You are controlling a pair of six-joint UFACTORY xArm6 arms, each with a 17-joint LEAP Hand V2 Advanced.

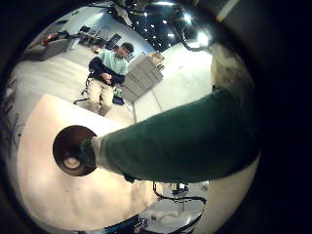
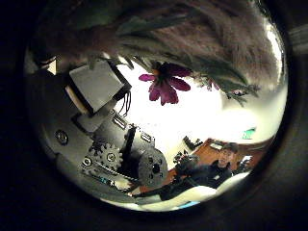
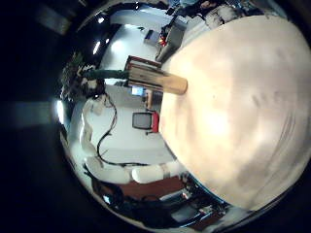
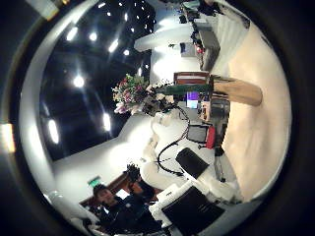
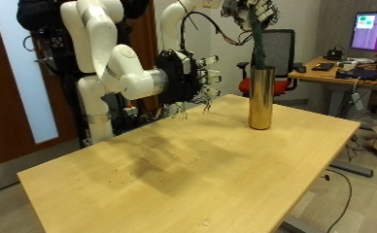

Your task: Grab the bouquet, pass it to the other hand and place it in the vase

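In the outside view a tall gold vase stands on the wooden table near its far edge. My left hand is high above it, shut on the bouquet, whose dark green stem hangs down to the vase's mouth. The left little finger side palm view shows the green stem ending at the vase's round mouth. A purple flower shows in the left thumb side palm view. The right thumb side palm view shows the vase and the bouquet.
A black office chair stands behind the vase. A desk with a monitor lies beyond the table's far corner. A dark door is behind my arms.
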